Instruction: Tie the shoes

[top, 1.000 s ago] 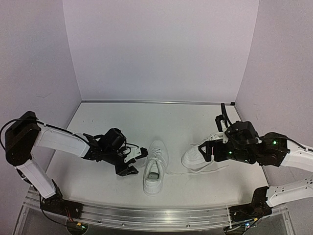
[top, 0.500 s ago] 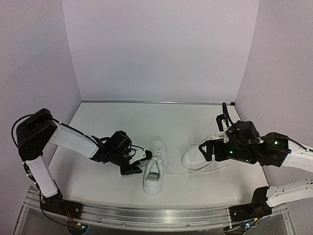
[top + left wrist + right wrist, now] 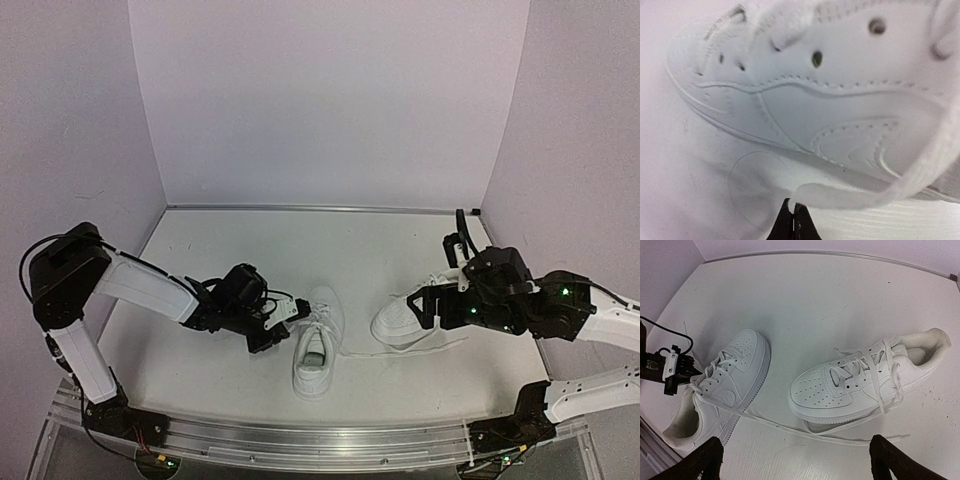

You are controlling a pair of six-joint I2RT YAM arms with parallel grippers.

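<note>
The shoes are two white sneakers with loose laces. The left shoe (image 3: 318, 345) points away from me, its side filling the left wrist view (image 3: 840, 95). My left gripper (image 3: 792, 212) is shut on the end of a flat white lace (image 3: 850, 195) that curves up to this shoe; in the top view that gripper (image 3: 288, 322) sits against the shoe's left side. The right shoe (image 3: 860, 380) lies toe-left, partly under the right arm in the top view (image 3: 400, 322). My right gripper (image 3: 797, 465) hangs open above it, holding nothing.
A long lace (image 3: 790, 427) trails across the white floor (image 3: 300, 250) from the left shoe and passes on the near side of the right shoe's toe. Lilac walls close in the back and both sides. The metal rail (image 3: 300, 440) runs along the near edge.
The left gripper has moved right to the left shoe's side and closed on the lace end. The right arm and both shoes have stayed put.
</note>
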